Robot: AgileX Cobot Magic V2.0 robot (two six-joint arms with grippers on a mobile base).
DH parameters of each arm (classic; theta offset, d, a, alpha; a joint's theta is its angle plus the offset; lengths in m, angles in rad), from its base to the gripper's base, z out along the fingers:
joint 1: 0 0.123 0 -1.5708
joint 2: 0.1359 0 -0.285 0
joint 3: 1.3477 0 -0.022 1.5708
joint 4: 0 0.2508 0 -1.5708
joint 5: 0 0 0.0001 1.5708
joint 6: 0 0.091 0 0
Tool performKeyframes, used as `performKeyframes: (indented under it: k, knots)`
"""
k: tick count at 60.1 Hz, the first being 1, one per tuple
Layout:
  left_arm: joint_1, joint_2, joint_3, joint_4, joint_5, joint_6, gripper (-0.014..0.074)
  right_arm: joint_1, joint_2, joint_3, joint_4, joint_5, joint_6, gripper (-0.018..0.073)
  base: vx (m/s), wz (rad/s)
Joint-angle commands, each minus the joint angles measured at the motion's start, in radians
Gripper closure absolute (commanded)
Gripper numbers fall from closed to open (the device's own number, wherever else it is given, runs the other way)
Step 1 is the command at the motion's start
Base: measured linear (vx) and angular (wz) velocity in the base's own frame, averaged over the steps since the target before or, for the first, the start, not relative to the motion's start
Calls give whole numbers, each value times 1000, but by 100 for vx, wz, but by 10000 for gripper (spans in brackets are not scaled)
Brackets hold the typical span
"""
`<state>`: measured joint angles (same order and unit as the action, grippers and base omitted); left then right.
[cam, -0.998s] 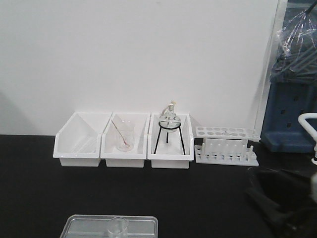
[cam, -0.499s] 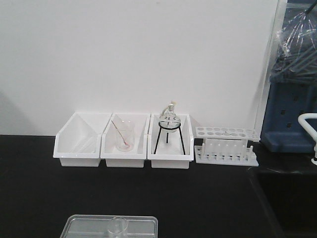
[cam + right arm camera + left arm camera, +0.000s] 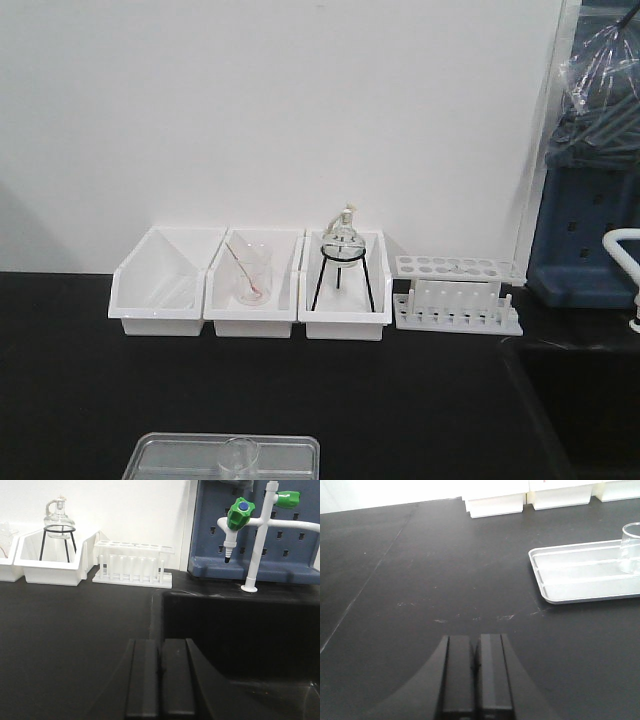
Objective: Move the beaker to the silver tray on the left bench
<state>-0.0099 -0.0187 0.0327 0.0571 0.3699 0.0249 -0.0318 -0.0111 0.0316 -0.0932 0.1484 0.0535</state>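
Note:
The small clear beaker (image 3: 238, 457) stands upright inside the silver tray (image 3: 170, 455) at the bottom edge of the front view. In the left wrist view the same beaker (image 3: 631, 548) rises from the tray (image 3: 570, 575) at the far right, on the black bench top (image 3: 445, 570). My left gripper (image 3: 475, 642) is shut, empty, and well to the left of the tray. My right gripper (image 3: 161, 645) is shut on nothing, over the bench at the sink's left edge. Neither gripper shows in the front view.
Three white bins (image 3: 250, 285) line the wall: one holds a beaker with a pinkish rod (image 3: 252, 273), another a flask on a black tripod (image 3: 342, 260). A white tube rack (image 3: 456, 293) stands to their right. A black sink (image 3: 235, 630), a green-capped tap (image 3: 240, 512) and a blue pegboard (image 3: 280, 550) are at right.
A dark arm that stood at the front view's lower right earlier has gone out of that view. The beaker and tray have not moved.

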Motion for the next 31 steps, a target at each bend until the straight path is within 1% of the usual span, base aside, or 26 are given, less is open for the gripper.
performKeyframes:
  k: [1, 31]
  knots:
    - [-5, -6, 20, -3, -75, -1, 595, 2, -12, 5, 0, -76, 1, 573, 0, 0]
    - [-5, -6, 20, -3, -75, -1, 595, 2, -12, 5, 0, -76, 1, 573, 0, 0]
